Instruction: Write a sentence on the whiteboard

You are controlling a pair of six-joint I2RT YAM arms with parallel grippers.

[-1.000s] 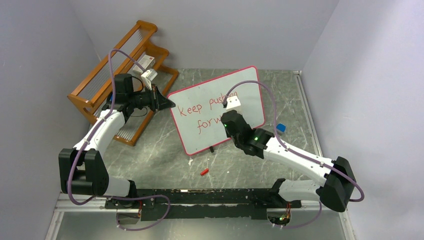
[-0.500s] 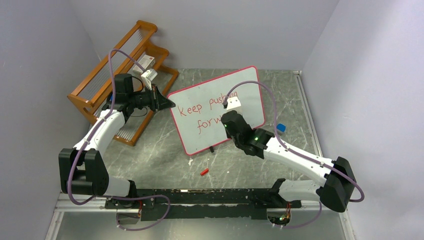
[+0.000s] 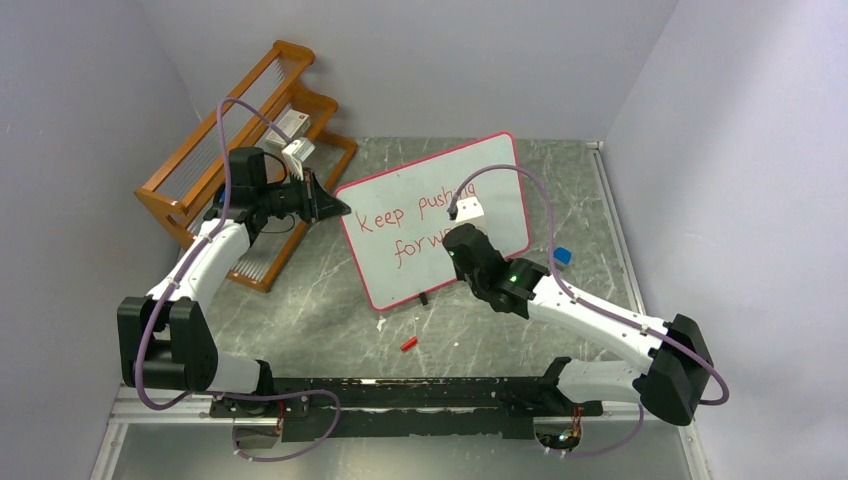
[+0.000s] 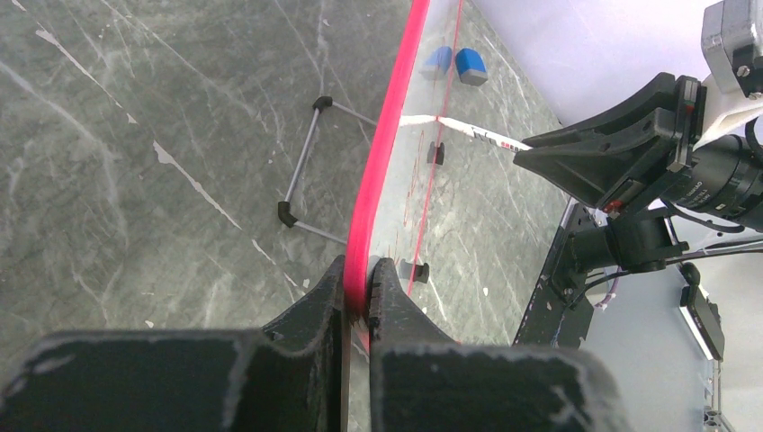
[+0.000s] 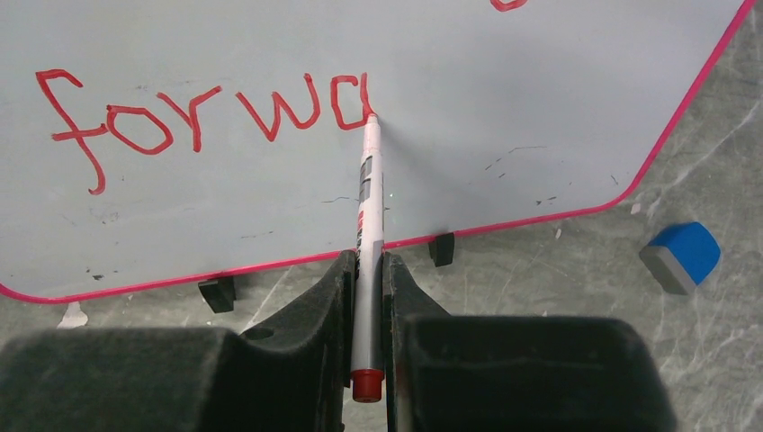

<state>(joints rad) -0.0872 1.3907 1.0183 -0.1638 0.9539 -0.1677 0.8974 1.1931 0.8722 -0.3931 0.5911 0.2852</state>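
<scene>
Red marker (image 5: 368, 193) tip touching the whiteboard (image 5: 504, 99)
Left jaws clamp its red-pink frame; right jaws clamp the marker, writing the sentence (image 5: 193, 121), at "forwa".

Soft, even, bright light, faint shadows; the whiteboard (image 5: 540, 108) looks dull grey in the right wrist view.

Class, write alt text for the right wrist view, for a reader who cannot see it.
The right gripper holds a marker, tip touching the whiteboard at the end of red lettering reading "forwa". A small blue block lies on the grey table, lower right.
</scene>
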